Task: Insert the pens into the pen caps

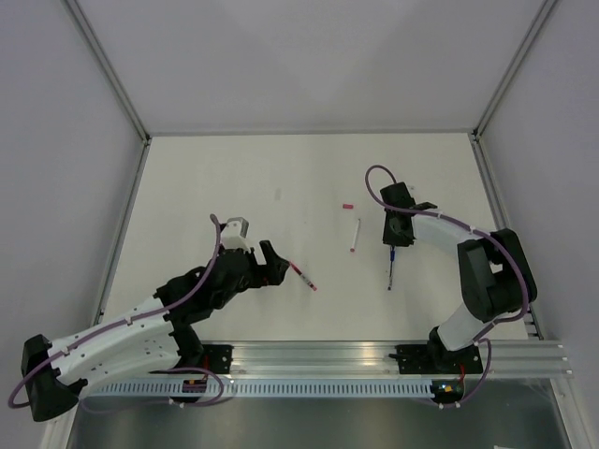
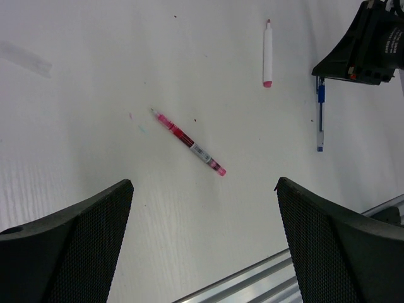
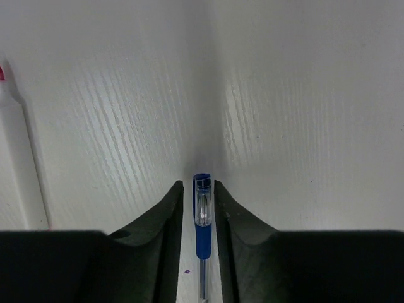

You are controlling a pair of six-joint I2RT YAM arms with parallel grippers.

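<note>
A blue pen (image 3: 202,233) lies on the white table between the fingers of my right gripper (image 3: 198,184). The jaws stand slightly apart, with a thin gap on each side of the pen, whose blue-and-clear end points away from the wrist. From above, the rest of this blue pen (image 1: 390,273) sticks out below the right gripper (image 1: 393,245). A red pen (image 2: 188,142) lies slantwise ahead of my wide-open, empty left gripper (image 2: 203,183). Above, the red pen (image 1: 302,275) sits just right of the left gripper (image 1: 273,262). A white pen (image 1: 356,234) and a small red cap (image 1: 348,204) lie mid-table.
An aluminium rail (image 1: 374,355) runs along the near edge and carries both arm bases. Metal frame posts (image 1: 122,224) and grey walls bound the table on the left, right and back. The white pen (image 3: 19,164) lies just left of the right gripper.
</note>
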